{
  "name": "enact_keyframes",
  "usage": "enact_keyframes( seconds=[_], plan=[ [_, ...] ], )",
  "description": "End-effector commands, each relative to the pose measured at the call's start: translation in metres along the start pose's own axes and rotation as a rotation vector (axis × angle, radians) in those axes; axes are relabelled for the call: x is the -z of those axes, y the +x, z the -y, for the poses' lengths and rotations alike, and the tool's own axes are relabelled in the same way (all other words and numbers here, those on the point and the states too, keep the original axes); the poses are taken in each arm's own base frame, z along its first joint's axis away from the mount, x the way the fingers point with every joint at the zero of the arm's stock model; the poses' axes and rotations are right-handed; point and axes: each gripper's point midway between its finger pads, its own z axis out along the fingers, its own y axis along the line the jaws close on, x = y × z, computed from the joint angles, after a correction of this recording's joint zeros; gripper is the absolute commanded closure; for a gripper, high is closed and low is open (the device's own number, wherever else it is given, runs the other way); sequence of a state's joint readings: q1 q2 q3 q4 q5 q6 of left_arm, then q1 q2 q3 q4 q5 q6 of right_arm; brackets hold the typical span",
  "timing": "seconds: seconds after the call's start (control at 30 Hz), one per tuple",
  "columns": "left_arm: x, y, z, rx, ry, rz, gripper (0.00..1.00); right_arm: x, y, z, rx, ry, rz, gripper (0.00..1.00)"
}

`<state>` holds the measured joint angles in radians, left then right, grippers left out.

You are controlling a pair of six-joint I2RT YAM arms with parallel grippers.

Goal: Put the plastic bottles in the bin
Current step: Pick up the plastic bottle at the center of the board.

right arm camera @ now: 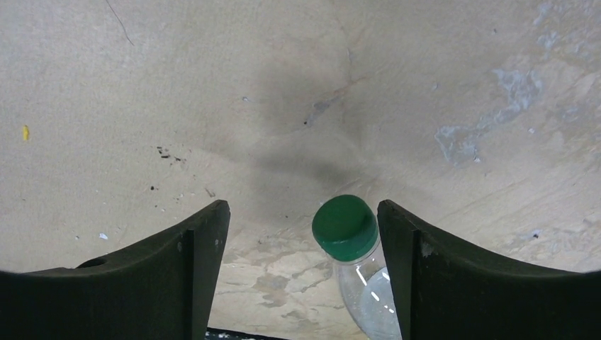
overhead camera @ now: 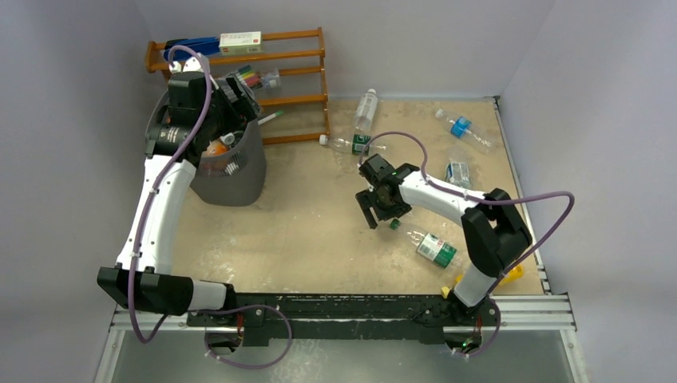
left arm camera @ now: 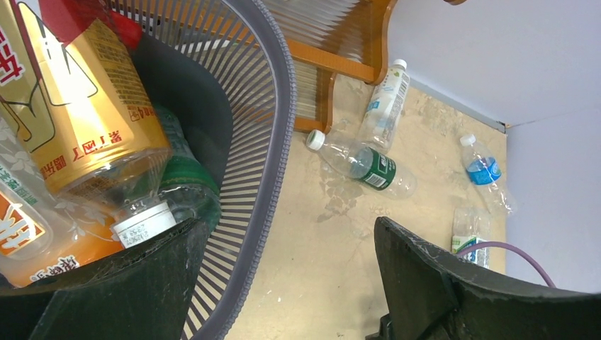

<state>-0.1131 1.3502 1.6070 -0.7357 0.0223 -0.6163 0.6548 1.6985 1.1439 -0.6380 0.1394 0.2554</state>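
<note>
Now at pickup: right gripper [right arm camera: 303,211] has jaws apart either side of the green-capped bottle [right arm camera: 346,228] lying on the tabletop [right arm camera: 283,85], not clenched. Next prob.: close on neck, lift, carry to bin [overhead camera: 239,179]. Left gripper [left arm camera: 287,225] spread wide, empty, over bin rim.

Table [overhead camera: 303,231]: beige top, scuffed, blotched with pale patches. Grey bin [overhead camera: 239,179] stands upright at left rear, just beside the orange wooden rack [overhead camera: 295,137] set along the back wall. Lying flat toward the rear: white-labelled bottle [overhead camera: 366,109], green-labelled bottle [overhead camera: 355,144] near the rack's foot, blue-labelled bottle [overhead camera: 461,128], crumpled clear bottle [overhead camera: 457,171]. Nearer right: green-capped bottle [overhead camera: 435,249]; yellow bottle [overhead camera: 515,273] at the near right edge, partly hidden
</note>
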Motion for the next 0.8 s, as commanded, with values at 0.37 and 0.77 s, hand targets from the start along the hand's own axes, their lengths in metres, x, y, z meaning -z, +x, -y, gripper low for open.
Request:
enact_keyframes(
  seconds=[0.37,0.77],
  plan=[
    [0.005,-0.009,0.024,-0.031,0.048,0.029,0.12,0.018,-0.021,0.021,-0.23,-0.007,0.178,0.14],
    [0.004,-0.005,0.031,-0.028,0.055,0.028,0.12,0.046,-0.028,0.011,-0.146,-0.109,0.265,0.1]
  ],
)
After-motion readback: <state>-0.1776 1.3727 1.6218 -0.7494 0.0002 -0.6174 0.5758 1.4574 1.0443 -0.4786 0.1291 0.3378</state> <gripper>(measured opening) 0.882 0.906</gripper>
